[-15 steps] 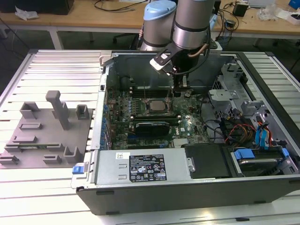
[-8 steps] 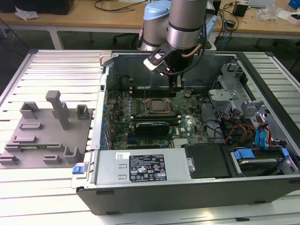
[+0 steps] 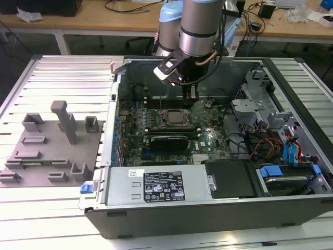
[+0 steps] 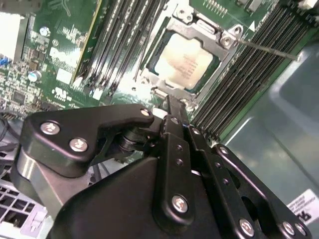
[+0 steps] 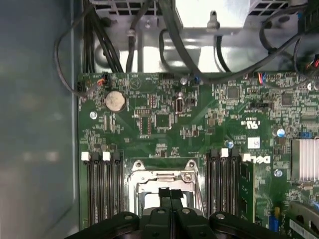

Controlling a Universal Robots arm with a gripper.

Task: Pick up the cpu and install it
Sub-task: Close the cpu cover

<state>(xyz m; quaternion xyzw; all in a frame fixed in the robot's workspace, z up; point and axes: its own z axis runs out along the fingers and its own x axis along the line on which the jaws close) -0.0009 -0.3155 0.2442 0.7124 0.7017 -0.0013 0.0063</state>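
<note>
One square silvery cpu (image 4: 184, 62) seated in metal-framed socket (image 4: 199, 25); black gripper (image 4: 172, 103) closed nearby.

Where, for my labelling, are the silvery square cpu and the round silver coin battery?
silvery square cpu (image 4: 183, 62): second wrist view, middle of its metal top.
round silver coin battery (image 5: 114, 101): first wrist view, centre of its face.

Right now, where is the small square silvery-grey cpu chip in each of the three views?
Exterior view: the small square silvery-grey cpu chip sits inside the silver metal socket frame, mid-picture.
Second wrist view: the chip lies in the frame, beyond the jaws.
First wrist view: cannot tell; the jaws cover the frame's middle.
Shared landmark: that socket frame.
</note>
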